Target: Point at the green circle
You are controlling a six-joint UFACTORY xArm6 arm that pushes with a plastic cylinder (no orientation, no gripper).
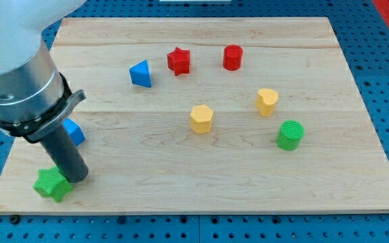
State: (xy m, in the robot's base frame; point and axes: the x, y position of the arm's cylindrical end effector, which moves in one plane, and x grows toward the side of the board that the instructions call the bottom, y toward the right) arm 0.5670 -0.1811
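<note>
The green circle (290,134) is a short green cylinder at the view's right, on the wooden board (201,189). My tip (77,178) is at the view's lower left, far from it. The tip stands right next to the green star (52,184), at its upper right side. A blue block (74,132) lies just behind the rod, partly hidden by it.
A blue triangle (140,73), a red star (178,61) and a red cylinder (232,57) sit toward the view's top. A yellow hexagon (201,119) and a yellow heart-like block (267,101) lie in the middle, left of and above the green circle.
</note>
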